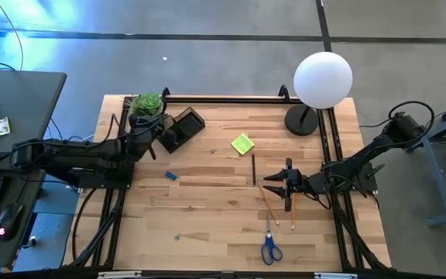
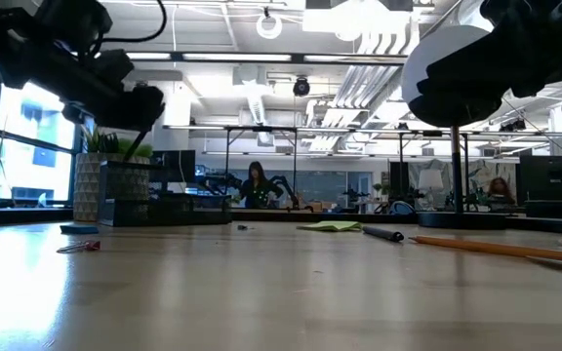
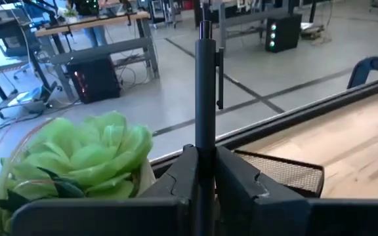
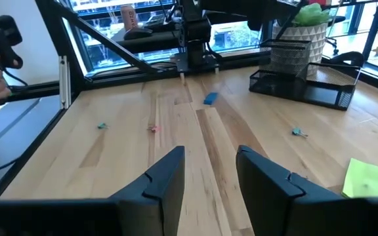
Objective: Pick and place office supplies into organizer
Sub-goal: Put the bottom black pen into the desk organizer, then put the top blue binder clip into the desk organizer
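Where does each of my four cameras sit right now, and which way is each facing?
High: overhead, straight down on the table; both arms show.
Low: at tabletop height, looking across into the room; arms hang in from above.
Left wrist: on the left arm, past its fingers clamping a dark pen, toward the green plant.
Right wrist: on the right arm, past its open fingers, toward the organizer.
Shared: high and right wrist both show the sticky-note pad.
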`<state>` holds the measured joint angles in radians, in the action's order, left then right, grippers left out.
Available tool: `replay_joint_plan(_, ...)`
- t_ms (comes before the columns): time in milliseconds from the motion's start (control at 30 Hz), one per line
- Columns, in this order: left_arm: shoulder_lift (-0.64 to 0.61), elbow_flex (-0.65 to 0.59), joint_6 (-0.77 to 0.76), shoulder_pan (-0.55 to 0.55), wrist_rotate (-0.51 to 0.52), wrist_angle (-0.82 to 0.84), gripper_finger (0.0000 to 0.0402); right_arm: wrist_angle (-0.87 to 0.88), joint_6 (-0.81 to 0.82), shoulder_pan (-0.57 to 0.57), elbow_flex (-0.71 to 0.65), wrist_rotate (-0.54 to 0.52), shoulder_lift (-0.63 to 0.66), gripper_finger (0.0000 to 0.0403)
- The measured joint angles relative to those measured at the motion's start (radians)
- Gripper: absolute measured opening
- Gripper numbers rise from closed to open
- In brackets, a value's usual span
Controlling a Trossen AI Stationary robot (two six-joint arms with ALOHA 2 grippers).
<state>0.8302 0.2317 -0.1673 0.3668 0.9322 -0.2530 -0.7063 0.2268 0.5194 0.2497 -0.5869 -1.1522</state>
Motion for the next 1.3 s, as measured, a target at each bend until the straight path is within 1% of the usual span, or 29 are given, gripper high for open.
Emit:
replay_joint_plan(133, 0.037, 0.000, -0.028, 0.000, 0.003, 0.006, 0.0032, 0.002, 0.000, 0.000, 0.000, 0.002, 0.000, 0.0134)
replay_joint_plan(233, 0.067, 0.000, -0.029, 0.000, 0.025, 0.013, 0.0032, 0.002, 0.000, 0.000, 0.000, 0.002, 0.000, 0.0134)
replay_joint_plan(367, 0.098, 0.000, -0.066, 0.000, 0.016, 0.027, 0.0039, 0.007, 0.001, 0.000, 0.000, 0.019, 0.000, 0.0134)
replay_joint_plan(467, 0.108, 0.000, -0.095, 0.000, 0.013, 0.030, 0.0057, 0.007, 0.000, 0.000, 0.000, 0.020, 0.000, 0.0134)
replay_joint_plan(667, 0.108, 0.000, -0.103, 0.000, 0.012, 0.032, 0.0109, 0.012, 0.002, 0.000, 0.000, 0.025, 0.000, 0.0134)
replay_joint_plan(767, 0.108, 0.000, -0.103, 0.000, -0.010, 0.030, 0.0131, 0.016, 0.005, 0.000, 0.000, 0.028, 0.000, 0.0134)
replay_joint_plan(900, 0.092, 0.008, -0.103, 0.000, -0.060, 0.019, 0.0149, 0.016, 0.008, 0.000, 0.000, 0.035, -0.001, 0.0134)
replay_joint_plan(1067, 0.064, 0.077, -0.091, -0.012, -0.183, 0.062, 0.0147, 0.036, 0.039, -0.009, 0.000, 0.036, -0.001, 0.0134)
replay_joint_plan(1133, 0.058, 0.115, -0.074, -0.041, -0.242, 0.101, 0.0142, 0.059, 0.054, -0.012, 0.000, 0.036, 0.000, 0.0134)
replay_joint_plan(1200, 0.055, 0.160, -0.072, -0.082, -0.300, 0.174, 0.0135, 0.082, 0.066, -0.012, 0.000, 0.035, -0.001, 0.0134)
replay_joint_plan(1300, 0.055, 0.214, -0.066, -0.171, -0.406, 0.275, 0.0123, 0.103, 0.080, -0.012, 0.000, 0.038, -0.001, 0.0134)
